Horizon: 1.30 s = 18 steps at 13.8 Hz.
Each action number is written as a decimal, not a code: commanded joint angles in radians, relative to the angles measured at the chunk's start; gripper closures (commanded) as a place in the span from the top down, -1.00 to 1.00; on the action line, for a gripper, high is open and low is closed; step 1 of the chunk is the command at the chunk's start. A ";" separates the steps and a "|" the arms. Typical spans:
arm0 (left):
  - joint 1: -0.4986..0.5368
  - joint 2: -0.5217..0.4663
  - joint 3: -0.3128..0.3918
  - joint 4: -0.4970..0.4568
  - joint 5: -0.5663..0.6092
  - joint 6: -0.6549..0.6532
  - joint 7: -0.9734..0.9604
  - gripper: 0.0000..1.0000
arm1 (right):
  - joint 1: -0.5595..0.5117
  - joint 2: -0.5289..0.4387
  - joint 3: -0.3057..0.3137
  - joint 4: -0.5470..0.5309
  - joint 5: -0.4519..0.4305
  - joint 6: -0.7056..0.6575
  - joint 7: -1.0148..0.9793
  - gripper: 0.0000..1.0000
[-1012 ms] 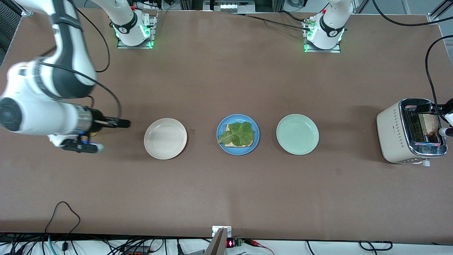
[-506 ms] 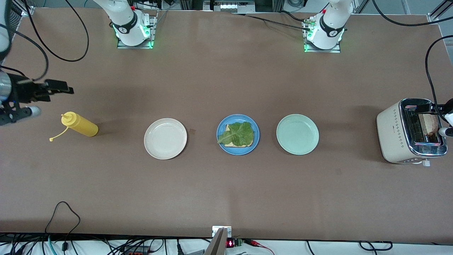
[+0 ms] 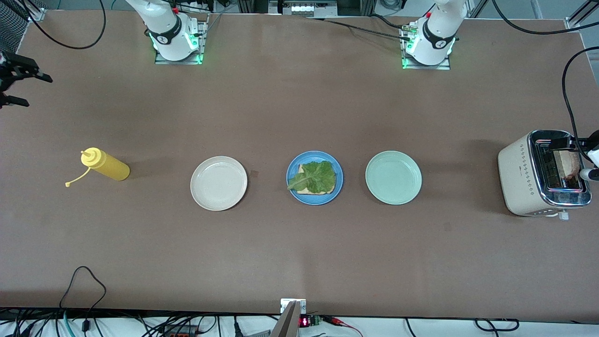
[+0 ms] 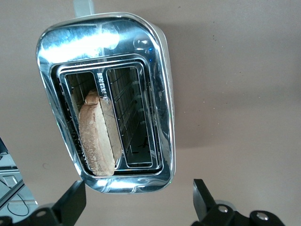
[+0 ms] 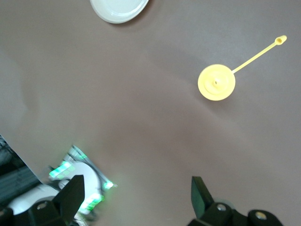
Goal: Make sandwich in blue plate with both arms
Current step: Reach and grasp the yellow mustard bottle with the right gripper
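1. White arm bases (image 3: pixel 174 35) are wearing black bands and glowing green at their feet.
2. Black cables (image 3: pixel 355 27) are trailing from them.
3. Both grippers (image 4: pixel 136 207) are showing matte black, wedge-shaped fingers (image 5: pixel 71 194).

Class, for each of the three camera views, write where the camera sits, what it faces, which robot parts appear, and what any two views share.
Front view: high across the table, facing both arm bases; blue plate with bread and lettuce; right gripper at the table's edge.
Left wrist view: on the left wrist, looking down into the toaster holding a bread slice; open left gripper.
Right wrist view: on the right wrist, looking down on the yellow squeeze bottle; open right gripper.
Shared: toaster in front and left wrist views; bottle in front and right wrist views.
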 commanded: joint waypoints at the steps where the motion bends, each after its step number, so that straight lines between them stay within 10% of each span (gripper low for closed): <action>1: 0.003 -0.010 -0.005 0.001 0.015 -0.017 0.008 1.00 | -0.126 -0.010 0.022 -0.120 0.050 0.129 -0.314 1.00; 11: 0.001 -0.012 -0.005 0.001 0.015 -0.017 0.008 1.00 | -0.286 0.471 -0.027 -0.053 0.534 0.272 -1.202 1.00; 18: 0.001 -0.013 -0.005 0.001 0.015 -0.019 0.009 1.00 | -0.334 0.745 0.014 0.073 0.786 0.252 -1.407 1.00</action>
